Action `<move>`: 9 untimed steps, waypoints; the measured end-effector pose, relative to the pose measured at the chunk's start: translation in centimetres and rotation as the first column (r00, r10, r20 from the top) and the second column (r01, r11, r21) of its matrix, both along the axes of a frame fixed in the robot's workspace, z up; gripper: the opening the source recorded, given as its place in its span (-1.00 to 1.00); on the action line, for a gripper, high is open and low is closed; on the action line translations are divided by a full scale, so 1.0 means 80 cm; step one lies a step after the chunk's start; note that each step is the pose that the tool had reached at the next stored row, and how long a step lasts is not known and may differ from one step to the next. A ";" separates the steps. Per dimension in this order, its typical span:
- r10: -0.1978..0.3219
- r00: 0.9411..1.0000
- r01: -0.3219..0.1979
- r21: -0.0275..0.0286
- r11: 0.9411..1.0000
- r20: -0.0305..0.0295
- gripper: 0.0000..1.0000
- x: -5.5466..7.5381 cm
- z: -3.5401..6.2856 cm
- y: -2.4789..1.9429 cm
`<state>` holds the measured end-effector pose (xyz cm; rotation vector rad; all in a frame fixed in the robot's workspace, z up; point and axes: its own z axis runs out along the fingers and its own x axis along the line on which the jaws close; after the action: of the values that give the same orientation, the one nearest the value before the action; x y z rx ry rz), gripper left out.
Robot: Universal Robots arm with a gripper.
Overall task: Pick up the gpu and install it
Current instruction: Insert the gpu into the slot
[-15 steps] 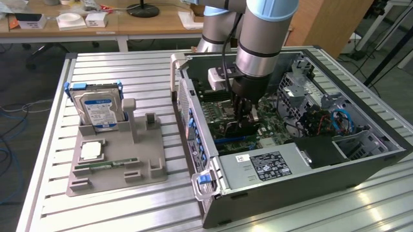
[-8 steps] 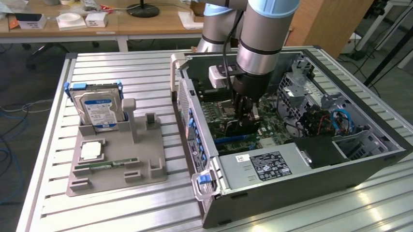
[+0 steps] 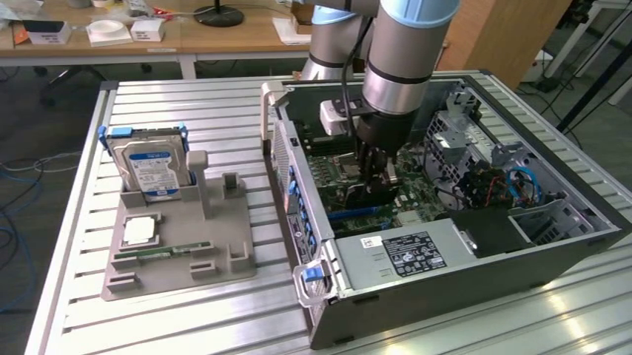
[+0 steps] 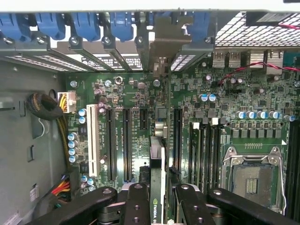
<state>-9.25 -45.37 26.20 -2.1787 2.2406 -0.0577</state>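
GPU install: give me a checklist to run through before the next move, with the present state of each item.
1. gpu held edge-on in the gripper: ok.
2. Card over the motherboard inside the open computer case: ok.
3. Card in line with one long black slot: cannot tell.
4. Card seated in a slot: not ok, still above the board.
5. Hard drive standing in its holder, away from the arm: ok.

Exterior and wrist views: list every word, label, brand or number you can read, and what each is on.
Only one word reads fully in the two views.
gpu, held edge-on in the gripper: a green logo mark with white lettering that reads "NVIDIA", the word after it cut off.
Power supply: white label with black printing, too small to read.
Hard drive: blue-white label, blurred.
Motherboard: white markings, too small to read.
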 end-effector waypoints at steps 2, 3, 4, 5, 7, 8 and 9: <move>0.000 1.000 0.000 0.000 1.000 0.000 -0.47 0.001 -0.001 0.0000; 0.000 1.000 0.000 0.000 1.000 0.000 -0.47 0.001 -0.001 0.0000; 0.000 1.000 0.000 0.000 1.000 0.000 -0.47 0.001 -0.002 0.0000; 0.000 1.000 0.000 0.000 1.000 0.000 -0.47 0.001 -0.004 0.0000; 0.000 1.000 0.000 0.000 1.000 0.000 -0.47 0.001 -0.008 0.0000; 0.000 1.000 0.000 0.000 1.000 0.000 -0.47 0.001 -0.009 0.0000; 0.000 1.000 0.000 0.000 1.000 0.000 -0.47 0.001 -0.010 0.0000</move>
<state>-9.16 -45.37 25.39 -2.1791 2.2407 -0.0577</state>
